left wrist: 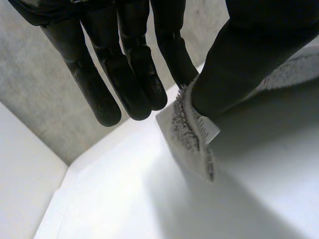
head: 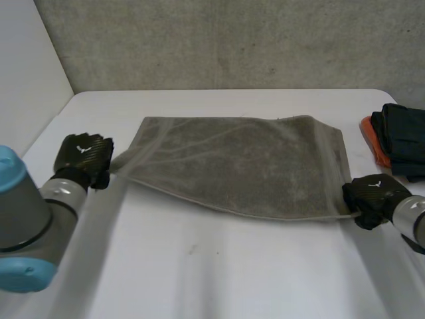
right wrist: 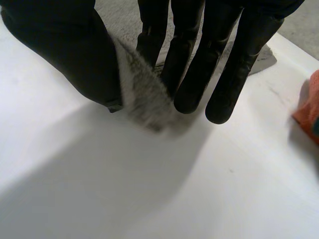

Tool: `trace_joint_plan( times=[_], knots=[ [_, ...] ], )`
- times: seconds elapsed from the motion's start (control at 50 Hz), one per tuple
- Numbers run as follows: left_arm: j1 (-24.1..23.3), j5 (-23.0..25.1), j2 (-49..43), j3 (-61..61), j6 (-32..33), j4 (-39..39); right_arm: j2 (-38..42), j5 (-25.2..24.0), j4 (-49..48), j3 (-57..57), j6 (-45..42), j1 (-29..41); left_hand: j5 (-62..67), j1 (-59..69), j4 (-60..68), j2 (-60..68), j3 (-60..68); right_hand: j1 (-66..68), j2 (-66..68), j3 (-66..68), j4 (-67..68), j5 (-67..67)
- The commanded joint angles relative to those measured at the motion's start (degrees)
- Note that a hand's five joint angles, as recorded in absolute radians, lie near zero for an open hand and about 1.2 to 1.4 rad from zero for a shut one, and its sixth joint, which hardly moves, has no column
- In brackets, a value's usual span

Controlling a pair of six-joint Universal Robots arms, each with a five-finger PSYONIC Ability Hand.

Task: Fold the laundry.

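Head view: nearest the camera, at 8 o'clock, stands the left arm's grey joint with light-blue cap [head: 23, 226]. It ends in the black left hand [head: 83, 156], which sits at 9 o'clock of the rectangular grey terry towel [head: 239, 166]. The towel lies spread across the middle of the white table [head: 199, 272], long side crosswise. Its near left corner is drawn out to a point that meets the left hand. The black right hand [head: 373, 196] sits at the towel's 4 o'clock, touching its near right corner, so the near long edge runs from one hand to the other. At the table's 3 o'clock, apart from the towel, a folded dark cloth [head: 402, 139] rests on a flat orange cloth [head: 369, 136]. Left wrist view: the left hand [left wrist: 124, 74] reaches in with its fingers [left wrist: 107, 107] held long and close together. Its thumb [left wrist: 239, 64] presses the towel's pale corner [left wrist: 192, 134] against the finger nearest it. The corner's tip hangs free just past the thumb, above the table surface [left wrist: 149, 199]. Right wrist view: the right hand [right wrist: 199, 64] pinches the towel's other near corner [right wrist: 142, 97] between the broad thumb [right wrist: 65, 50] and the neighbouring straight fingers [right wrist: 227, 94]. The fingertips are low over the table [right wrist: 149, 189]. The rest of the towel lies beyond the fingers, and an edge of the orange cloth [right wrist: 309, 107] lies off to the fingers' far side, well apart from the pinched corner.
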Motion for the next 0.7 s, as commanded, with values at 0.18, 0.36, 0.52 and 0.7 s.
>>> trace_joint_plan(
  times=[0.18,0.36,0.52,0.7],
  knots=[
    [2.23,0.92,27.48,-12.81,23.75,-38.84,-17.27,-0.20,32.61,-0.33,-29.05,-4.96,14.00,13.54,11.07,11.23,11.47,22.97,12.31,12.13,11.75,13.41],
    [1.08,3.39,21.00,-10.44,23.22,-22.42,-7.99,-1.17,23.24,-5.58,-23.89,-4.61,14.00,13.54,11.07,11.23,11.47,22.97,12.31,12.13,11.75,13.41],
    [-4.54,0.94,-1.12,3.51,20.06,-6.16,2.50,3.57,12.23,-15.44,-14.29,3.03,14.00,13.54,11.07,11.23,11.47,22.97,12.31,12.13,11.75,13.41],
    [-5.77,-6.37,-19.78,23.47,20.41,-3.68,15.94,11.05,2.13,-28.80,-13.93,6.46,14.00,13.54,11.07,11.23,11.47,22.97,12.31,12.13,11.75,13.41]
  ],
)
